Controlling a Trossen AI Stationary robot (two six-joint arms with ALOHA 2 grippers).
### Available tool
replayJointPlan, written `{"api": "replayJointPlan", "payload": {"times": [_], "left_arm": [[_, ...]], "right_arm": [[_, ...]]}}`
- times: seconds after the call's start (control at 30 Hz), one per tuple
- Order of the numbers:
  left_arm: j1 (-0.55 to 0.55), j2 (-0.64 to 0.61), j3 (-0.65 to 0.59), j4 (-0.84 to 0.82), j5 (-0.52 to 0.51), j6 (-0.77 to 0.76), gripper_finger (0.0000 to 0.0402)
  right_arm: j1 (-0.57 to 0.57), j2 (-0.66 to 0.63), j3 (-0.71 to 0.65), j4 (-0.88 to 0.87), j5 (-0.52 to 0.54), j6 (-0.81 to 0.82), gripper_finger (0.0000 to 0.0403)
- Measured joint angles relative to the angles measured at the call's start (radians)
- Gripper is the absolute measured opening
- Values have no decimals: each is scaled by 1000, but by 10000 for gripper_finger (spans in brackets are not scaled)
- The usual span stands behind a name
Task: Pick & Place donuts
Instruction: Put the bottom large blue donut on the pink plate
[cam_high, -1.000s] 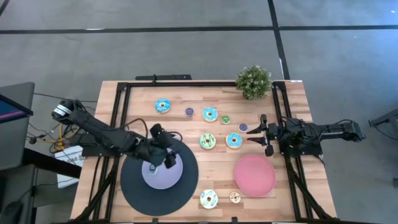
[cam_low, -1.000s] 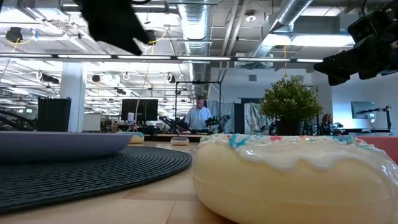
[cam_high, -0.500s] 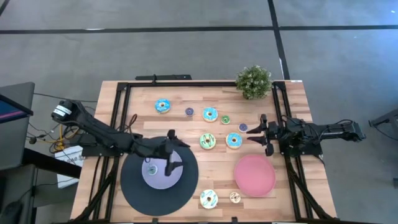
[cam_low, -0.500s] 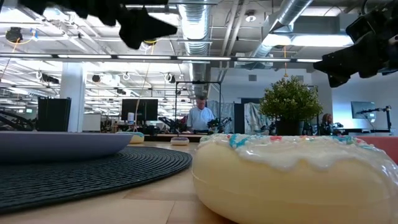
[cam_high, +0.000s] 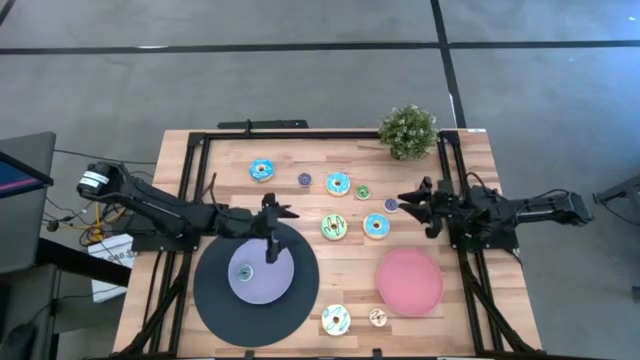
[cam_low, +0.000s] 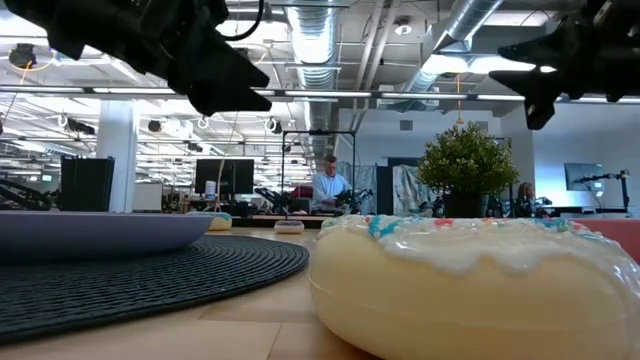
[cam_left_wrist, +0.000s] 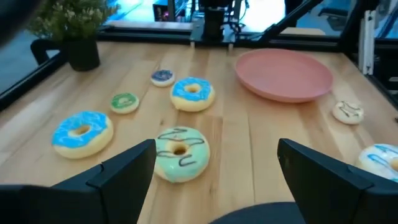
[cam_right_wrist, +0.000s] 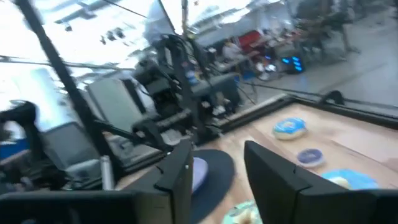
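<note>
From above, the left gripper (cam_high: 276, 218) hangs over the 12 o'clock rim of the big black woven disc (cam_high: 212, 300), fingers spread and holding nothing. The lavender round plate (cam_high: 262, 282) at the disc's centre carries one small donut (cam_high: 246, 270) of a colour I cannot make out. The right gripper (cam_high: 414, 205) hovers at the table's 3 o'clock side, just beside the small purple donut (cam_high: 391, 205), jaws parted and empty. Loose on the wooden table (cam_high: 300, 225) are a blue-iced donut (cam_high: 261, 170) near 11 o'clock, another small purple donut (cam_high: 305, 180), a second blue-iced donut (cam_high: 338, 184), a small green donut (cam_high: 362, 192), a green-iced donut (cam_high: 334, 227) and a third blue-iced donut (cam_high: 376, 226) around the middle. Toward 5 o'clock lies the bare pink round plate (cam_high: 409, 281), with a white-iced sprinkled donut (cam_high: 335, 319) and a small pale donut (cam_high: 377, 317) at 6 o'clock.

At table level the white-iced donut fills the foreground, the lavender plate sits on the disc, and a potted plant (cam_low: 466, 168) stands behind.

The left wrist view shows wide-open fingers (cam_left_wrist: 124, 171) facing the green-iced donut and the pink plate beyond.

The right wrist view shows spread fingers (cam_right_wrist: 177, 171) with nothing between them.

By my judgement the task is barely begun: one donut plated, nine still loose.
</note>
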Motion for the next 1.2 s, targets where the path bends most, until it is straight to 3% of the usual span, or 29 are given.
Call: {"api": "replayJointPlan", "payload": {"times": [0.17, 0.3, 0.53, 0.7, 0.9, 1.07, 1.2], "left_arm": [[49, -82, 0, -90, 25, 13, 329], [65, -143, 0, -156, 17, 25, 329], [65, -210, 1, -260, -36, 29, 329], [65, -210, 1, -261, -35, 32, 329], [65, -210, 1, -273, -35, 47, 329], [65, -210, 1, -279, -35, 47, 329], [65, -210, 1, -282, -35, 47, 329]], "right_arm": [[1, 193, 97, -6, 71, 39, 193], [0, 380, 241, -84, 119, 19, 210], [-45, 727, 638, -672, 167, 65, 200], [-125, 947, 861, -1013, 17, -7, 178], [-200, 1140, 917, -1129, -163, -221, 144], [-222, 1256, 917, -1123, -174, -247, 139], [-216, 1329, 917, -1099, -176, -249, 170]]}}
